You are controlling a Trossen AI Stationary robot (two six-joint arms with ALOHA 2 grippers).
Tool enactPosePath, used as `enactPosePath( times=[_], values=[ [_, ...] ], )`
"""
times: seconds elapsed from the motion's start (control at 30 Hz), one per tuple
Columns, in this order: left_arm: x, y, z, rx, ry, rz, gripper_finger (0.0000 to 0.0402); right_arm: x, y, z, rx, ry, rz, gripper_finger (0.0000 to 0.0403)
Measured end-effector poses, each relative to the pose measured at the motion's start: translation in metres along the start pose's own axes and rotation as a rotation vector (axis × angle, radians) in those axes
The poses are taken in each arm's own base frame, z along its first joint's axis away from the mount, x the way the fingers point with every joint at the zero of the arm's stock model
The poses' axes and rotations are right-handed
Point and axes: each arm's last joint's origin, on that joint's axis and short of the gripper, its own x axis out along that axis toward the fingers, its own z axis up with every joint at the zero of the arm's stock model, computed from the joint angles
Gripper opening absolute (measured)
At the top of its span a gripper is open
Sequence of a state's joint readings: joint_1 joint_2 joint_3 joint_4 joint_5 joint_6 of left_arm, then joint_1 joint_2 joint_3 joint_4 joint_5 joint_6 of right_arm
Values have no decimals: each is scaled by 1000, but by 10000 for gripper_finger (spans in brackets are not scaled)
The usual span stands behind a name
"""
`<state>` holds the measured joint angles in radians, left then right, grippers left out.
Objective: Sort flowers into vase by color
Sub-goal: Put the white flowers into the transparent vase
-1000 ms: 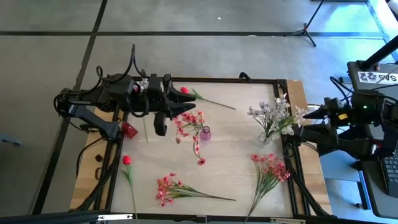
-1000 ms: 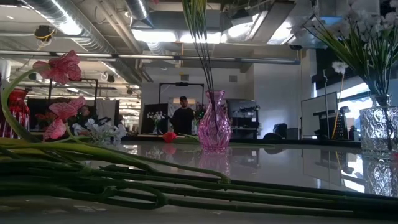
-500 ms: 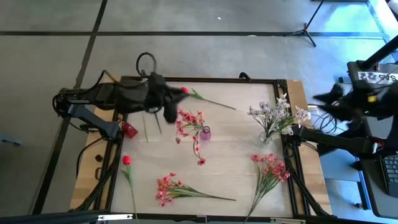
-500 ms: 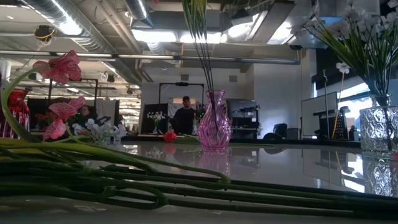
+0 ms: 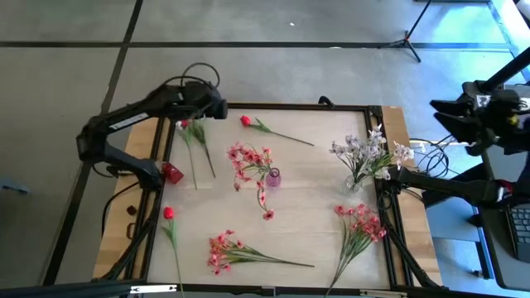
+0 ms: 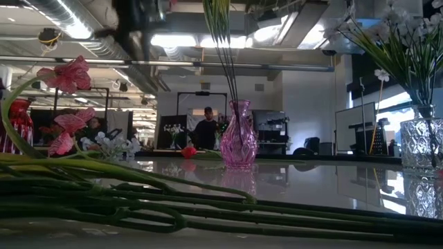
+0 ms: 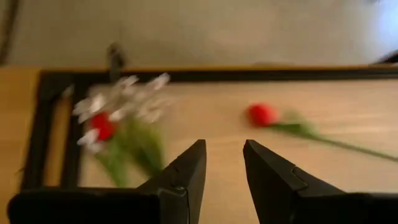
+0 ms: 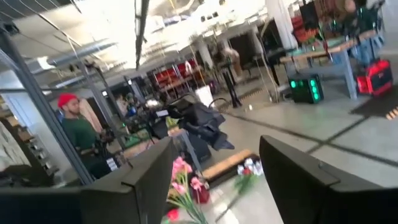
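My left gripper [image 7: 224, 165] hangs open over the table's far left corner [image 5: 211, 103], touching nothing. Just before it lie a white spray with a red bud [image 7: 118, 115] [image 5: 192, 132] and a single red bud [image 7: 261, 114] [image 5: 246, 121], both flat on the wood. Pink flowers [image 5: 248, 161] stand in a small pink vase [image 5: 273, 176] [image 6: 239, 138]. White flowers [image 5: 364, 151] stand in a clear vase [image 6: 422, 142]. My right gripper [image 8: 214, 180] is open, raised beyond the table's right edge [image 5: 489, 108].
A pink spray [image 5: 360, 223] lies near the right edge, another pink spray [image 5: 224, 248] at the near middle and a red bud [image 5: 168, 213] at the near left. A red vase [image 5: 172, 172] stands at the left rail. Green stems [image 6: 208, 207] cross the near edge.
My left gripper has swung from above the pink vase's blossoms toward the table's far left corner, turning and tipping downward as it went. My right arm has risen beside the table's right edge and tipped its gripper up to about level. No flower has moved.
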<state>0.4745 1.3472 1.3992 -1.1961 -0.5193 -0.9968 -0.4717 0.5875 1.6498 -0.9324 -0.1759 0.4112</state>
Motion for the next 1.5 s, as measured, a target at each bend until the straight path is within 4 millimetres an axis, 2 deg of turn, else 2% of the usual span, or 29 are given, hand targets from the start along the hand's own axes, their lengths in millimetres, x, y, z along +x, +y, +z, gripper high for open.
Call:
enactPosePath(
  times=[0.17,0.33,0.53,0.77,0.93,1.17,1.27,1.37,1.5],
  values=[
    [62,19,-26,-66,68,131,106,15,-6,-8,40,88,-21,237],
    [107,35,-49,-106,176,130,106,24,-11,-15,61,132,-42,237],
    [140,51,-68,-143,215,183,106,29,-13,-18,89,144,-65,237],
    [176,54,-83,-230,207,234,106,30,-14,-19,92,151,-80,237],
    [194,50,-91,-206,207,278,106,29,-16,-23,106,197,-94,237],
    [208,41,-99,-208,180,286,99,28,-16,-27,116,239,-89,237],
    [207,38,-101,-200,180,277,70,28,-16,-27,117,243,-78,237],
    [206,35,-102,-205,161,253,21,28,-16,-27,117,246,-68,237],
    [195,26,-93,-196,169,156,11,29,-14,-25,113,237,-38,237]
  ],
)
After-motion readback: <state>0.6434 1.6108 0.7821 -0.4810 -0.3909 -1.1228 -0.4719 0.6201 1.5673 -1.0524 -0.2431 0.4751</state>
